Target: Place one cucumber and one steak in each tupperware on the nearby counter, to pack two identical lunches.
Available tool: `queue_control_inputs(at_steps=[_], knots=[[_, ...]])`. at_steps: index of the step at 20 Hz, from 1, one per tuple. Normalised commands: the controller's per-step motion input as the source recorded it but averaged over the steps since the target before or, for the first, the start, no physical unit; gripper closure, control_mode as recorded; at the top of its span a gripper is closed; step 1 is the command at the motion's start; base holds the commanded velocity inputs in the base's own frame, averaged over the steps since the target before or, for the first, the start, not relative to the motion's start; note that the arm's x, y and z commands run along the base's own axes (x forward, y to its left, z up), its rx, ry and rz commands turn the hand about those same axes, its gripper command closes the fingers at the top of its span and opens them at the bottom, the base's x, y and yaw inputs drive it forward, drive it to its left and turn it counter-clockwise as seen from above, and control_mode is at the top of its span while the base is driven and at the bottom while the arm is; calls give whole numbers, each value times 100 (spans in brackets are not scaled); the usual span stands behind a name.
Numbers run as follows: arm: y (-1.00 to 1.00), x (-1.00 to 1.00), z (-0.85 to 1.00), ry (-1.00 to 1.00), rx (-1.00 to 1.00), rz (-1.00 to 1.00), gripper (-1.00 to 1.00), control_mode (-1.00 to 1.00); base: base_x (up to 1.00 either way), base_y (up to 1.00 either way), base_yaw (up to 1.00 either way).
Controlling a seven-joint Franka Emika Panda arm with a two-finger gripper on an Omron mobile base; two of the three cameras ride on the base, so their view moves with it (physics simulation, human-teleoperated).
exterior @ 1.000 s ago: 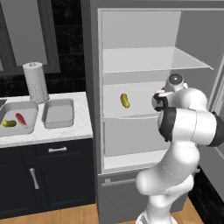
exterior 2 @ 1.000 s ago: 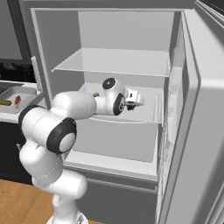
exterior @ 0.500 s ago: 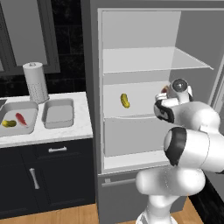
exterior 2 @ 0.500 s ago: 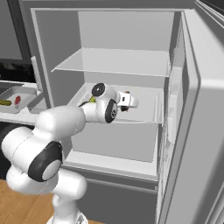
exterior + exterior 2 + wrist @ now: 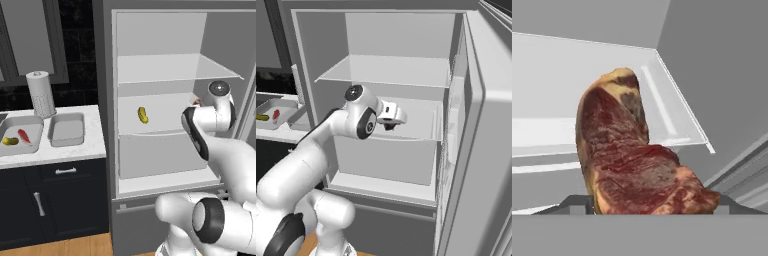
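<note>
My gripper [image 5: 651,204] is shut on a brown-red steak [image 5: 632,155], which stands upright between the fingertips [image 5: 577,205] inside the open fridge. From the base views the gripper [image 5: 390,121] hangs over the middle shelf, with the steak [image 5: 390,126] dark beneath it. A yellow-green cucumber [image 5: 143,114] lies on the same shelf, to the left of the hand. On the counter [image 5: 75,152] the left tupperware [image 5: 20,150] holds a cucumber [image 5: 9,141] and a red steak [image 5: 23,135]. The right tupperware [image 5: 66,142] has nothing in it.
The fridge door [image 5: 481,150] stands open on the right. A glass shelf [image 5: 170,67] spans the fridge above the hand. A paper towel roll [image 5: 41,93] stands behind the trays. Dark cabinets [image 5: 55,200] sit under the counter.
The hand has drawn back from deep on the shelf toward the fridge opening, carrying the steak. The elbow has swung lower and nearer the cameras. The cucumber has not moved.
</note>
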Motion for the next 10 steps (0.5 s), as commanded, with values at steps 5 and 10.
queue_control_inputs(at_steps=[5, 10], knots=[[11, -100, 45, 19, 7, 2, 100, -100, 0, 0, 0], [43, -94, 36, 9, 2, 7, 100, -100, 0, 0, 0]])
